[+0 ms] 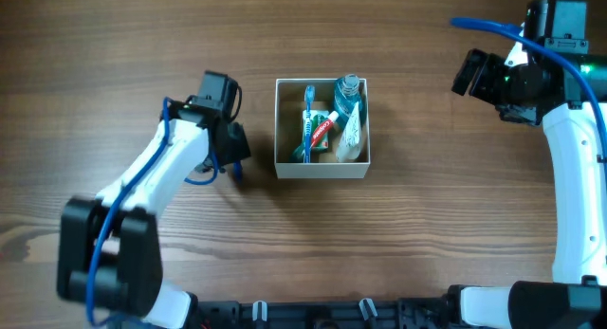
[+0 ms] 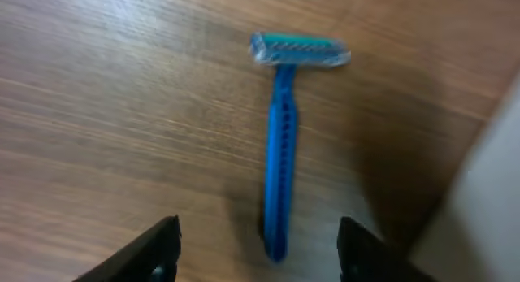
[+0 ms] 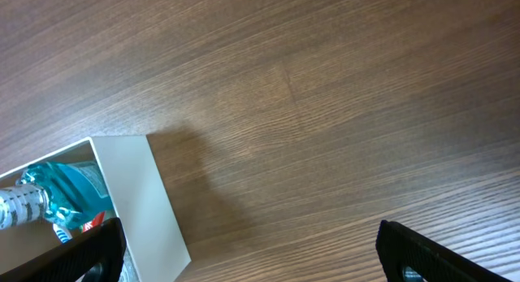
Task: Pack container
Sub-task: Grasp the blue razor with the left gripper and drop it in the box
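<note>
The container [image 1: 283, 168] is a square white box with a brown inside, at the table's middle. It holds a blue toothbrush [image 1: 307, 120], a toothpaste tube [image 1: 321, 132] and a small teal bottle [image 1: 348, 94]. A blue razor [image 2: 280, 144] lies flat on the wood just left of the box, head pointing away from the wrist camera. My left gripper [image 2: 258, 241] is open, with its fingers on either side of the razor's handle end and not touching it. In the overhead view my left gripper [image 1: 234, 154] hides the razor. My right gripper [image 1: 472, 73] is open and empty, up right of the box.
The box's white wall shows at the right edge of the left wrist view [image 2: 487, 201]. The right wrist view shows the box's corner [image 3: 138, 193] with the bottle [image 3: 49, 193] inside, and bare wood between the fingers [image 3: 248, 249].
</note>
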Robot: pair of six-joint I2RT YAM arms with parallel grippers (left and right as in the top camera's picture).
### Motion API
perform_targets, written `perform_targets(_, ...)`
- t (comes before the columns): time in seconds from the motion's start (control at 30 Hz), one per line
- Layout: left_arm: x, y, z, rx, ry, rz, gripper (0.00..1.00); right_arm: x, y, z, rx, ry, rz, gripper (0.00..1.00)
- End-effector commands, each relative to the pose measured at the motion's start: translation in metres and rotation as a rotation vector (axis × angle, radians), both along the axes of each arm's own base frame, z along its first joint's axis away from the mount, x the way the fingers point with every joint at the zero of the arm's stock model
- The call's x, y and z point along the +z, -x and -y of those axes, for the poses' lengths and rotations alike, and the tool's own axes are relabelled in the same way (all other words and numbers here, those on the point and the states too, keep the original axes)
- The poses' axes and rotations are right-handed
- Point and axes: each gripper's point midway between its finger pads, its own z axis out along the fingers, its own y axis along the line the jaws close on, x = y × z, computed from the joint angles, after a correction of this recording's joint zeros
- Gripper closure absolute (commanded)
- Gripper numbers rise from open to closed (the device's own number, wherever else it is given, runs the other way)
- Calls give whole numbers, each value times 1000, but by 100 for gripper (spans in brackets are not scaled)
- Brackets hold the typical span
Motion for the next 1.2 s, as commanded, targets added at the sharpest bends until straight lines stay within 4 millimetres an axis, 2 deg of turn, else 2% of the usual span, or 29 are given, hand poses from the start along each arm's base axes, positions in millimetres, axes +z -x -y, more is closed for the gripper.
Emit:
perform_targets(0.0,-28,-6,8,-19,42,-30,39,-1,-3,1,-14,-7,-2,0)
perform_targets(0.03,-34,-7,8,-34,40,-34,39,-1,-3,1,-14,-7,-2,0)
perform_targets(0.1,-54,-4,11,-43,48,-81,45,-1,-3,1,-14,-7,-2,0)
perform_targets(0.23,-71,3,9,-41,36,-131,77,-1,-3,1,-13,-7,-2,0)
perform_targets(0.3,-70,2,9,-44,37,-125,86,-1,-3,1,-14,-7,-2,0)
perform_targets(0.43,-51,-8,11,-61,42,-78,91,-1,-3,1,-14,-7,-2,0)
perform_targets(0.47,-39,-10,12,-64,44,-65,95,-1,-3,1,-14,-7,-2,0)
perform_targets(0.5,-18,-15,13,-66,50,-35,96,-1,-3,1,-14,-7,-2,0)
perform_targets(0.6,36,-25,19,-74,84,52,96,-1,-3,1,-13,-7,-2,0)
perform_targets(0.67,86,-30,30,-98,132,153,96,-1,-3,1,-14,-7,-2,0)
perform_targets(0.77,159,-32,57,-174,195,361,96,-1,-3,1,-14,-7,-2,0)
perform_targets(0.8,179,-28,70,-212,215,431,96,-1,-3,1,-14,-7,-2,0)
perform_targets(0.83,187,-26,80,-241,206,467,96,-1,-3,1,-13,-7,-2,0)
perform_targets(0.87,187,-26,84,-252,186,477,96,-1,-3,1,-14,-7,-2,0)
perform_targets(0.93,171,-26,97,-285,149,454,96,-1,-3,1,-14,-7,-2,0)
perform_targets(1.0,135,-33,116,-321,134,385,96,-1,-3,1,-14,-7,-2,0)
perform_targets(1.13,72,-48,131,-335,109,281,91,-1,-3,1,-14,-7,-2,0)
perform_targets(1.17,63,-51,134,-339,117,270,91,-1,-3,1,-14,-7,-2,0)
